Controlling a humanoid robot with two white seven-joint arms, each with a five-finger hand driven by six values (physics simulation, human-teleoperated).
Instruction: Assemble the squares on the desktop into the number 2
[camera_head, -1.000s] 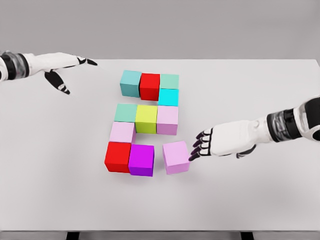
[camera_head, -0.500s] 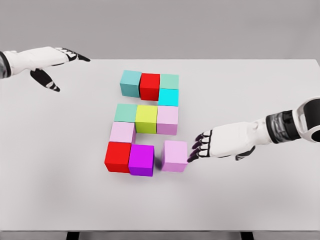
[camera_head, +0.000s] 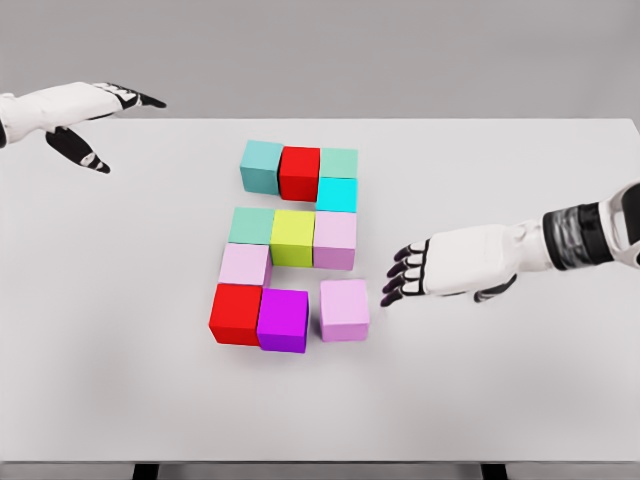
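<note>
Squares (camera_head: 299, 245) unmarked on white desktop (camera_head: 500, 380), right robot hand (camera_head: 415, 272) open beside pink square (camera_head: 344, 309), left robot hand (camera_head: 85, 110) open.

Eleven cubes on one counter (camera_head: 520, 390). By colour: two red (camera_head: 299, 170) (camera_head: 236, 312), three teal-green (camera_head: 262, 164) (camera_head: 339, 162) (camera_head: 252, 225), one cyan (camera_head: 337, 193), one yellow-green (camera_head: 293, 236), three pale pink (camera_head: 335, 238) (camera_head: 245, 265) (camera_head: 344, 308), and one magenta (camera_head: 283, 318), which makes eleven. Two robot hands, left (camera_head: 85, 120) and right (camera_head: 440, 268).

White table (camera_head: 520, 380), eleven coloured cubes (camera_head: 296, 240) resting on it, forming a 2
</note>
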